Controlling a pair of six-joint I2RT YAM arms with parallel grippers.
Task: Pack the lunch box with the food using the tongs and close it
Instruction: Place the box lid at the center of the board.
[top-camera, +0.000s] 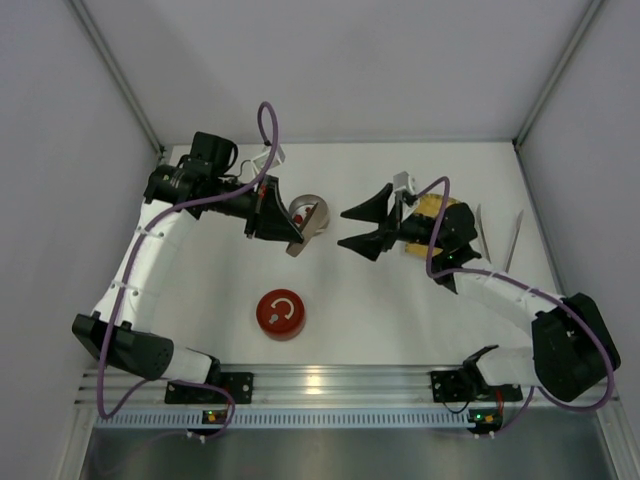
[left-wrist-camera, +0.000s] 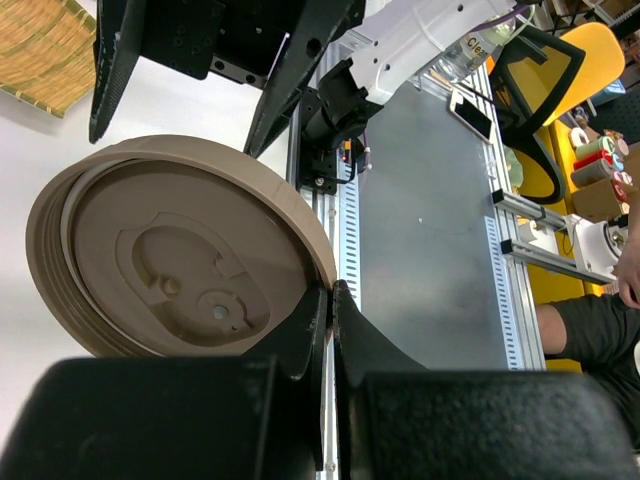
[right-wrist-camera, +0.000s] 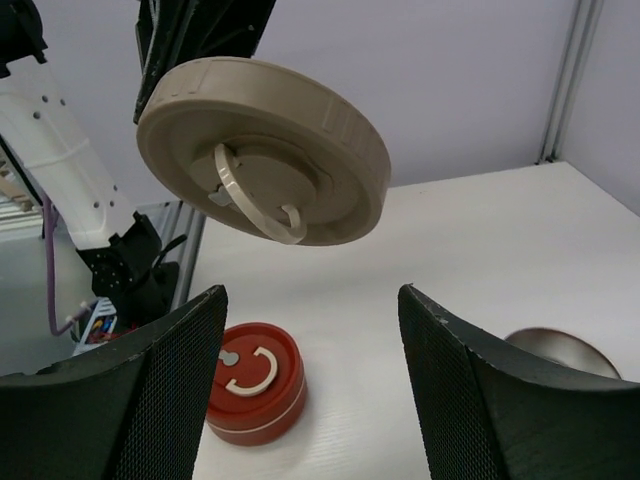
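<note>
Currently one beige lunch-box lid (right-wrist-camera: 262, 150) hangs clamped in my left jaws; right jaws stand apart. I count one red tub (top-camera: 280, 314) and one pair of tongs (top-camera: 482, 233) beside the yellow tray (top-camera: 430, 206).

Left arm (top-camera: 148, 250) and right arm (top-camera: 500, 290) in white shells, black joint housings, purple cable (top-camera: 265, 125) looped along each, black wedge-shaped fingers (right-wrist-camera: 150, 400) with a fine dimpled grid on the inner faces (smooth on the outer sides), black base blocks (top-camera: 225, 388) with small coloured lights.
</note>
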